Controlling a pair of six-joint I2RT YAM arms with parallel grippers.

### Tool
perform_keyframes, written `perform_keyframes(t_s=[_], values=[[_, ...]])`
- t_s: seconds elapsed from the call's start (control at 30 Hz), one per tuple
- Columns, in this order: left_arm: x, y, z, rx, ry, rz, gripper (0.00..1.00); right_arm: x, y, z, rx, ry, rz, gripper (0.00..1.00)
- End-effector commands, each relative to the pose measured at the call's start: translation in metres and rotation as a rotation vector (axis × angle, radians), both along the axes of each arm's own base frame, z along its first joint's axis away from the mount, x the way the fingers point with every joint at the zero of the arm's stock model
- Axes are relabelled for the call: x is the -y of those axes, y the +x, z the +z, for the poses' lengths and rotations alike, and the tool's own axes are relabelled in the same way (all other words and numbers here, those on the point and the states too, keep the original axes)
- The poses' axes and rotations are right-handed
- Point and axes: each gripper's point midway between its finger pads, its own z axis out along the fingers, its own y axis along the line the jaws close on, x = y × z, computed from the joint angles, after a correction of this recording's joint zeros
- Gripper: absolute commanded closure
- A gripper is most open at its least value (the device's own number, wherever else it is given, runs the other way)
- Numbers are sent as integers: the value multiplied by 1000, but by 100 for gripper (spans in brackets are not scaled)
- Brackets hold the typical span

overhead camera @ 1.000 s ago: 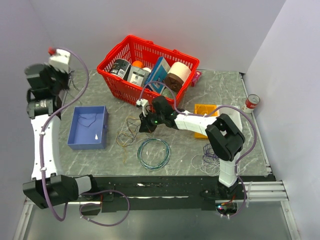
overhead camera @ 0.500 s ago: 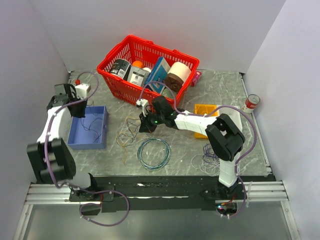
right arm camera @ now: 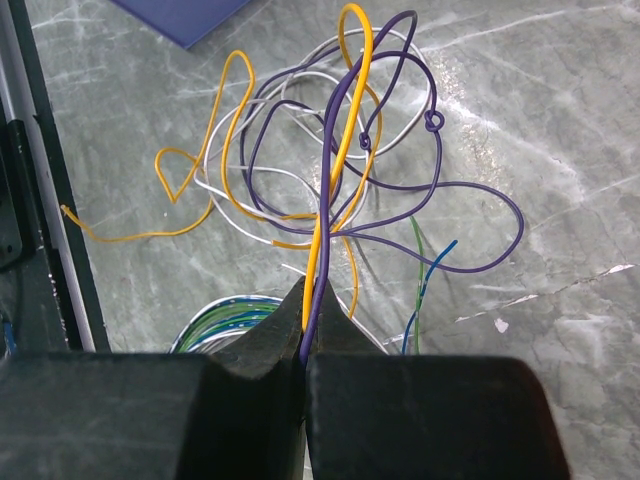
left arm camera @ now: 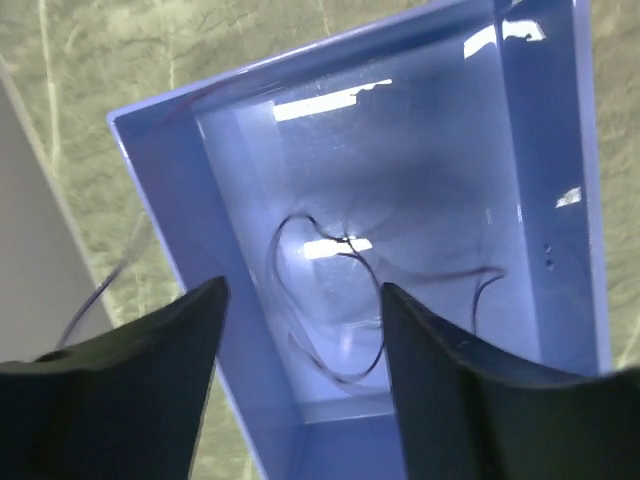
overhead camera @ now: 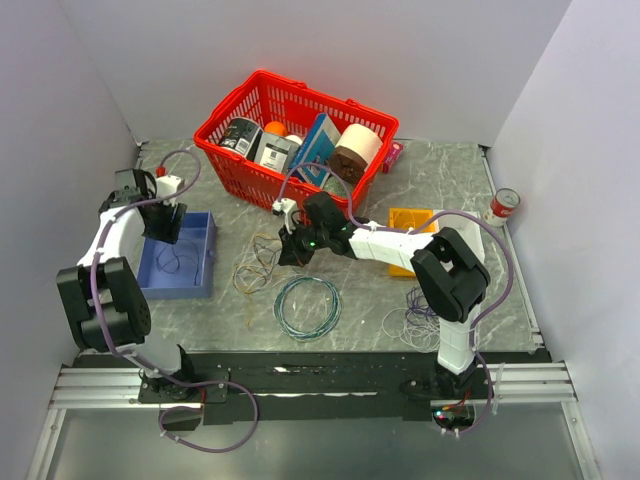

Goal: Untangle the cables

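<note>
The cables point(overhead camera: 258, 265) lie as a scribbly tangle of purple, yellow and white wires point(right arm camera: 340, 190) on the marble table, just left of my right gripper point(overhead camera: 287, 252). In the right wrist view that gripper point(right arm camera: 312, 300) is shut on one purple and one yellow strand rising out of the tangle. My left gripper point(overhead camera: 163, 222) hangs over the far end of the blue tray point(overhead camera: 210, 262). Seen from its wrist, the left gripper point(left arm camera: 302, 295) is open with nothing between its fingers. A thin dark wire point(left arm camera: 275, 255) lies looped on the tray floor below it.
A teal-green cable ring point(overhead camera: 307, 307) lies in front of the tangle. Another loose wire pile point(overhead camera: 415, 320) sits by the right arm's base. A red basket point(overhead camera: 222, 128) of items stands at the back, an orange tray point(overhead camera: 410, 222) and a can point(overhead camera: 505, 205) to the right.
My left arm has swung down from the back left corner to over the blue tray, and its gripper has opened. The right arm has not moved.
</note>
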Motion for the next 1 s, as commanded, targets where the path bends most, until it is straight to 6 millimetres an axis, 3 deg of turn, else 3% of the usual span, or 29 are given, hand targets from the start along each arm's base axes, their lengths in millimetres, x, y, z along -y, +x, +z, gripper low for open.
perform_keyframes(t_s=[0.0, 0.07, 0.17, 0.2, 0.23, 0.3, 0.4, 0.43, 0.47, 0.57, 0.77, 0.97], values=[[-1, 3, 42, 114, 42, -48, 26, -8, 5, 31, 55, 51, 10, 100], [5, 3, 55, 157, 56, -117, 21, -8, 5, 32, 54, 53, 10, 100], [35, -5, 91, 273, 36, -350, 17, -8, 5, 38, 65, 54, 13, 100], [57, -8, 115, 352, -8, -459, 18, -7, 3, 40, 74, 48, 20, 100], [69, -23, 115, 315, -59, -514, 20, -7, 0, 43, 81, 53, 32, 100], [95, -31, 135, 328, -123, -647, 23, -7, -4, 54, 127, 80, 67, 100], [148, -56, 137, 294, -183, -854, 32, -5, -21, 63, 173, 124, 145, 100], [158, -60, 133, 287, -170, -891, 32, -7, -20, 70, 214, 154, 159, 100], [180, -63, 133, 306, -170, -968, 31, -5, -25, 68, 218, 160, 180, 100], [211, -73, 131, 360, -229, -1075, 25, -3, -29, 77, 272, 182, 214, 100], [246, -69, 134, 390, -327, -1145, 24, -5, -50, 84, 346, 200, 327, 100], [258, -82, 107, 299, -340, -1216, 30, -6, -54, 90, 357, 211, 349, 100]])
